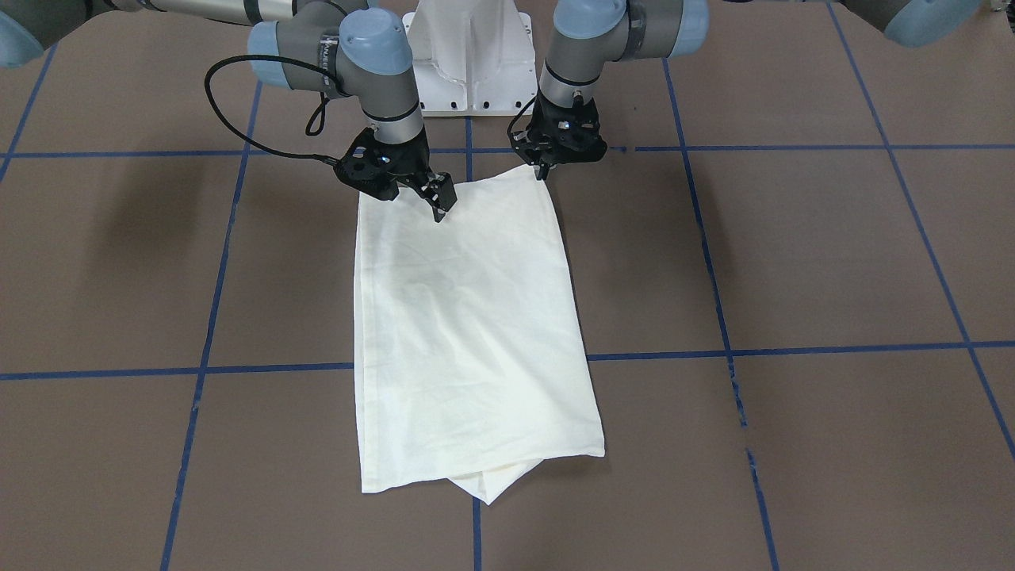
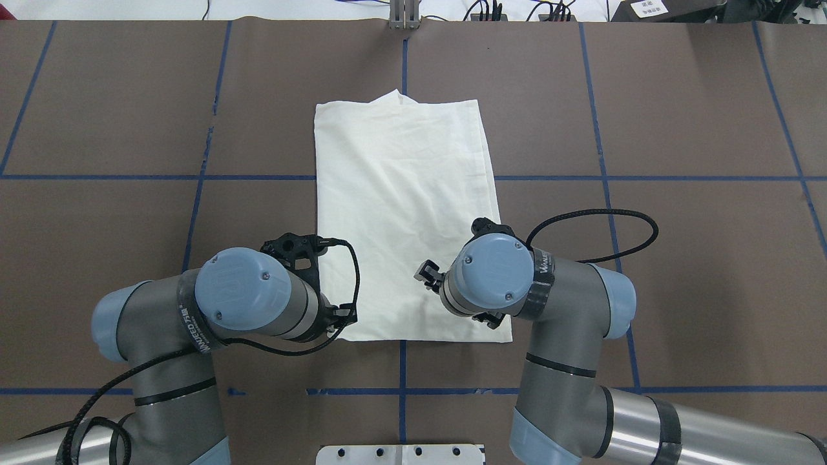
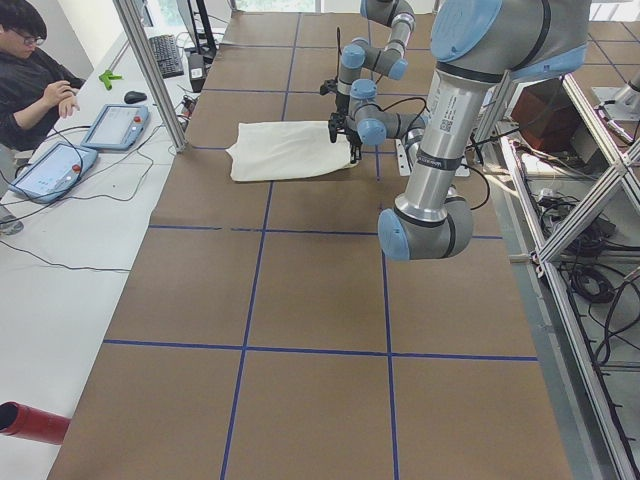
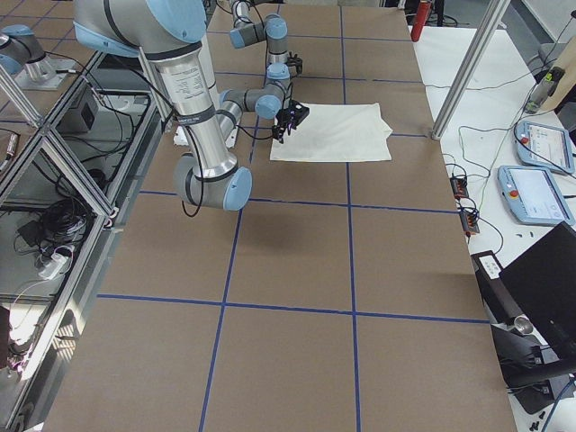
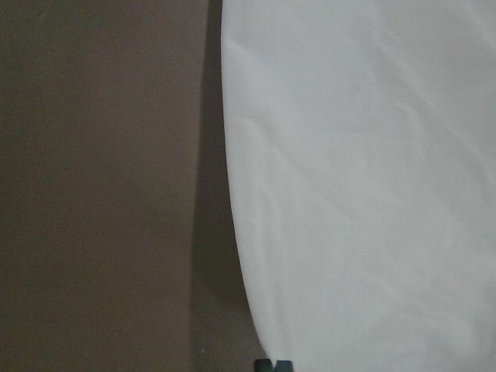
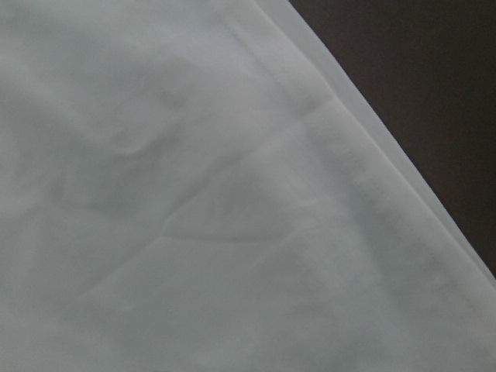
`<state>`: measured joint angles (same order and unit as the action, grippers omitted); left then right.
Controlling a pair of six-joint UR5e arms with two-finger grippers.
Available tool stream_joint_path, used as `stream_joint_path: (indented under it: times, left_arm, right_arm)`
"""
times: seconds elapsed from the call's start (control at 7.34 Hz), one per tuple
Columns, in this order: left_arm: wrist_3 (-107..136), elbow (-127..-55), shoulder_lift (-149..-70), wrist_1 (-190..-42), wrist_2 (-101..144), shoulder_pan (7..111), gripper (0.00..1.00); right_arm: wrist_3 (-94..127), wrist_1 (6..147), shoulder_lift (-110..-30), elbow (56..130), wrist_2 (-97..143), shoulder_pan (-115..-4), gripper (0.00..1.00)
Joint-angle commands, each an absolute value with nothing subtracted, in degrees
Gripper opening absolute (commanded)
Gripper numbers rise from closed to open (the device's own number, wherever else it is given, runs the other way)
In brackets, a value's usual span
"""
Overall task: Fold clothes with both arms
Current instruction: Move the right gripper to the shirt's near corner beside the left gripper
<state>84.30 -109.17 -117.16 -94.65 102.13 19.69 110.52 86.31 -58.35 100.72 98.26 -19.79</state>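
Black left gripper [image 1: 542,170]: sitting at the near-left corner of the shirt [image 1: 468,333]; pinching the cloth.
Shirt: lying plain side up as a long cream rectangle on the brown table [image 1: 793,262], short edge facing the robot, so both arms are at that end of it.
Right gripper [image 1: 441,208]: tilting down onto that edge, inboard of the right corner; fingers open.

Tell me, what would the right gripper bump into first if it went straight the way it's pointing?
The cream shirt. The right gripper tilts down over the shirt's end nearest the robot, and its wrist view shows almost only cloth, so it would probably meet fabric first.
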Motion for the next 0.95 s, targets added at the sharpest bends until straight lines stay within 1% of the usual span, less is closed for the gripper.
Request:
stream_joint_path:
  times: [0.0, 0.82]
  left_arm:
    - [84.29, -109.16, -117.25, -94.66, 102.13, 19.69, 0.0]
    - [84.46, -109.25, -117.51, -94.75, 102.13, 19.69, 0.0]
  right_arm:
    - [111.71, 88.85, -58.36, 100.11, 98.17, -17.94, 1.0]
    - [111.62, 88.86, -54.93, 96.43, 98.17, -18.72, 1.0]
